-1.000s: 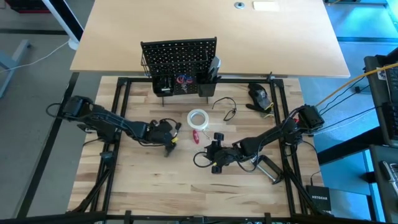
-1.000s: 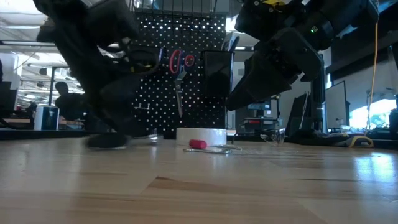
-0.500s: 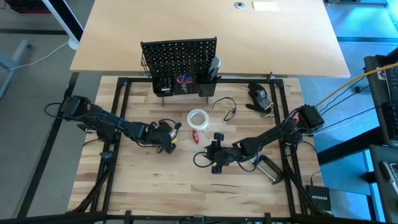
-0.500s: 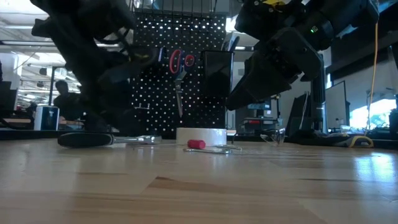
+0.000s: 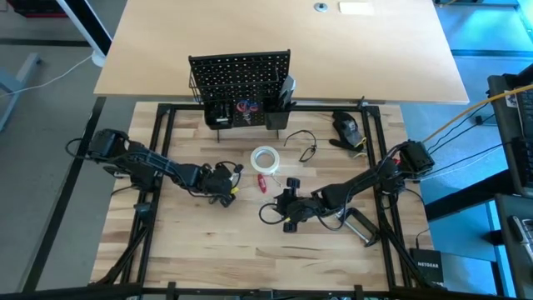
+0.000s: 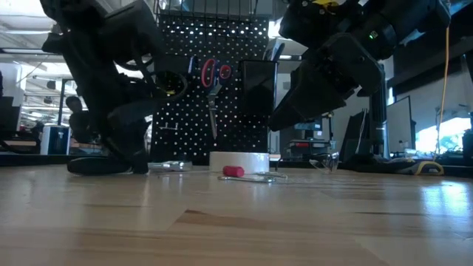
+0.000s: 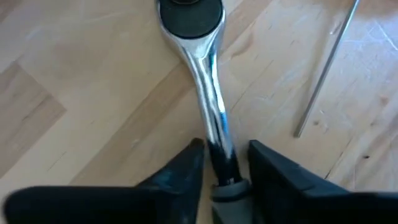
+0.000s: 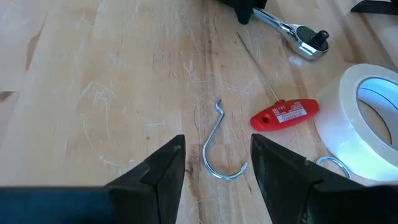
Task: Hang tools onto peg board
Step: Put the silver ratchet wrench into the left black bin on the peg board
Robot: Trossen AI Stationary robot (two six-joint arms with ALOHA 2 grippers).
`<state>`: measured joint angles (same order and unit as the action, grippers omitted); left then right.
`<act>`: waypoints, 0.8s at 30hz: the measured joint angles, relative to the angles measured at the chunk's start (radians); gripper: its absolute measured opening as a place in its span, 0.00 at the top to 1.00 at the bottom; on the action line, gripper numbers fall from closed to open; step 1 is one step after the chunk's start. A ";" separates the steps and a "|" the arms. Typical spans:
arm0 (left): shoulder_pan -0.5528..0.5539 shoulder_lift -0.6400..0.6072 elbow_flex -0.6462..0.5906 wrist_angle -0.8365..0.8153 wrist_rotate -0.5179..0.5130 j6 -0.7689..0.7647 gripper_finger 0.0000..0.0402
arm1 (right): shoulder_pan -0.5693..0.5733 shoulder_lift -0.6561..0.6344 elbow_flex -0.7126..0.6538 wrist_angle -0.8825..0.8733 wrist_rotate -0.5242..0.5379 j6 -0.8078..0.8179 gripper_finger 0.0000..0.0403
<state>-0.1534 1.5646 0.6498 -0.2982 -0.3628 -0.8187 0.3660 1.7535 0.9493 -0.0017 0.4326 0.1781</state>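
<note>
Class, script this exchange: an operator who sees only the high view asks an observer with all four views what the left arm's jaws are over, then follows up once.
Operator: What are the left jaws over?
Observer: A chrome ratchet lying flat on the wooden table. The open jaws stand either side of its shaft, near the handle.
Operator: And ahead of the right jaws?
Observer: A bare metal hook lies on the wood in front of the open jaws, untouched, near the white tape roll.
</note>
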 joint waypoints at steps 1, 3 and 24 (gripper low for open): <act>0.003 0.000 0.000 0.001 0.006 0.008 0.76 | 0.000 0.000 0.000 0.000 0.000 0.000 0.55; 0.005 -0.008 0.000 0.000 0.012 0.018 0.84 | 0.000 0.000 0.000 -0.001 0.000 0.000 0.55; -0.203 -0.252 0.068 0.123 -0.203 0.264 0.91 | 0.076 -0.171 0.036 -0.265 -0.042 0.028 0.55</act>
<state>-0.3569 1.3129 0.7178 -0.1755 -0.5655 -0.5549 0.4417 1.5825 0.9855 -0.2668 0.3905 0.2057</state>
